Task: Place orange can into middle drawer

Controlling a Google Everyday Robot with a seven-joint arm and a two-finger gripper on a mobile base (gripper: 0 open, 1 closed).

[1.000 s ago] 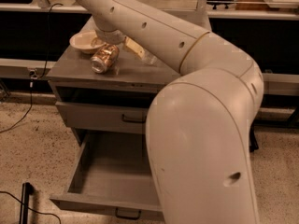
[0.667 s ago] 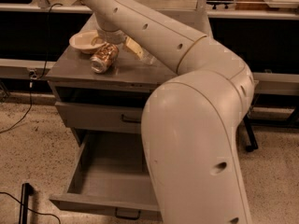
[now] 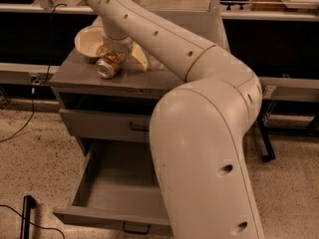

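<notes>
The gripper (image 3: 113, 54) is over the tilted orange can (image 3: 107, 66), its hold I cannot tell; the can looks light, thin-walled and slippery, best taken across its middle.

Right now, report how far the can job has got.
Done: the middle drawer is pulled open, no can inside. In hand: the gripper is at the orange can, which sits tilted over the cabinet top beside the bowl. Left: lift the can, lower it into the drawer, release.

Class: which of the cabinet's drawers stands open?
The middle drawer, pulled out; the upper drawer is shut. The gripper is at the orange can on top.
</notes>
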